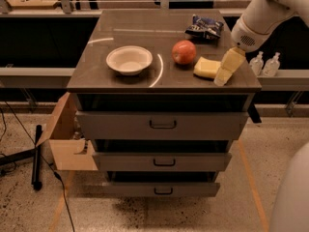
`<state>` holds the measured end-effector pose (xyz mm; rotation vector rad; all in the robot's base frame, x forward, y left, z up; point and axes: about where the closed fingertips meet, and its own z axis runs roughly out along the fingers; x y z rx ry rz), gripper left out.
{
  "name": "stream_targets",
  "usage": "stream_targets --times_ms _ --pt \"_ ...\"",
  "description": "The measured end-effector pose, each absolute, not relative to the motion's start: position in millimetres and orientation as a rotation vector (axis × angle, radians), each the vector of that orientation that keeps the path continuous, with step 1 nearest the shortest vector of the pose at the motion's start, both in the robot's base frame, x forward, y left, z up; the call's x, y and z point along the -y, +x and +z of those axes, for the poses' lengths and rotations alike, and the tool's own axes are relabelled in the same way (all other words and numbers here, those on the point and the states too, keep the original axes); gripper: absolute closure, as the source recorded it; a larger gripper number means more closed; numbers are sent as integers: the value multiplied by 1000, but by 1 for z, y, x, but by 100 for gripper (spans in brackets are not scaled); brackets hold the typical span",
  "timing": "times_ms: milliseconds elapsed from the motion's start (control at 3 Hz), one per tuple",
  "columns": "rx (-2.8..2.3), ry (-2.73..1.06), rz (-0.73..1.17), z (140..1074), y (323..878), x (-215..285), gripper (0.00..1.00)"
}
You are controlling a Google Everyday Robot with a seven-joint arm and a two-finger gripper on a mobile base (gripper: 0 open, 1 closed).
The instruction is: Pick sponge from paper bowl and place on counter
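Camera view: gripper (222, 77) hangs tilted over desk (145, 28) corner, open/shut can't tell, sponge (206, 67) flat on desk touching its bowl-ward side, prob. already set down, w/ empty bowl (129, 60) well beyond.

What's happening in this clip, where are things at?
The robot's arm reaches in from the right, with its gripper low over the right edge of the counter, right beside the sponge. The sponge lies on the counter next to an apple. The paper bowl, further left, is empty. A snack bag lies toward the back.
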<state>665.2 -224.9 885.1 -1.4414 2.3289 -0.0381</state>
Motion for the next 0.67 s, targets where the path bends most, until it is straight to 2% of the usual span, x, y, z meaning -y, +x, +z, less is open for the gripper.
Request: stream_targets --times_ms 333,667 --pt "-2385 -1419 -101 912 629 238 0" --pt "-2385 -1419 -101 912 629 238 0"
